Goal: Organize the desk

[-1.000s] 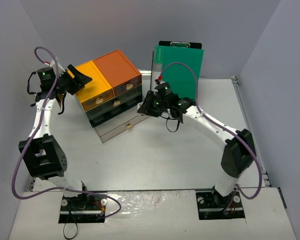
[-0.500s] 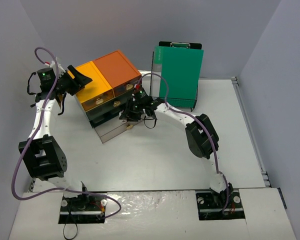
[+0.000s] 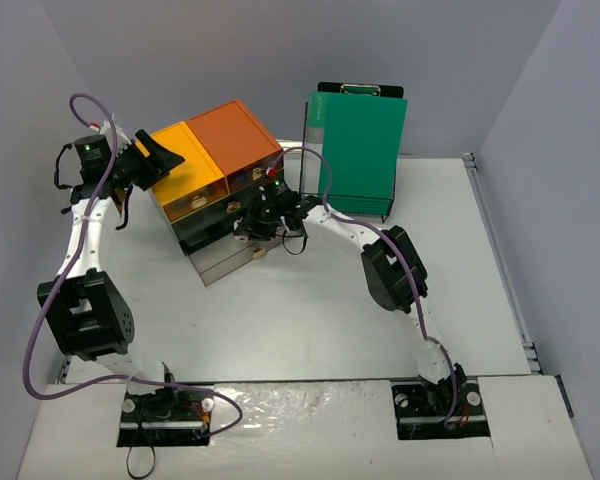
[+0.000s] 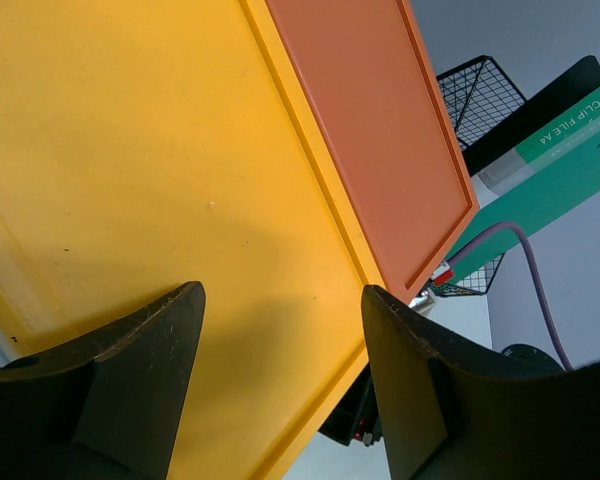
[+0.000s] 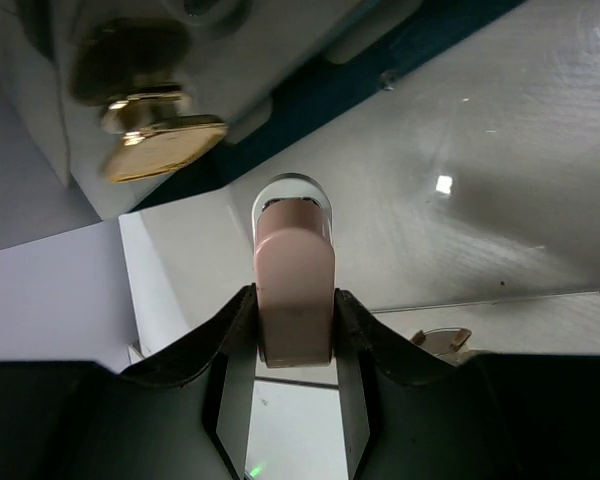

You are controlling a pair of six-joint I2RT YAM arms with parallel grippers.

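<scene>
There's the right gripper [image 5: 295, 300], jaws clamped mid-body on a small pink clear-capped stick [image 5: 293, 262], at the front of the orange-and-yellow-topped dark drawer unit [image 3: 215, 170], left gripper [image 4: 280, 300] jaws spread above its top, matte white tabletop [image 3: 300, 320] beneath looking rigid, slick, ungrabbable.

Plain grey-lilac back wall [image 3: 280, 50] spans the far side. Matching side walls [image 3: 565, 150] stand left and right. Light soft, even.

Even, soft overhead light; I see faint shadows on the counter [image 3: 300, 320], small glints and possibly soft focus in the right wrist view.
</scene>
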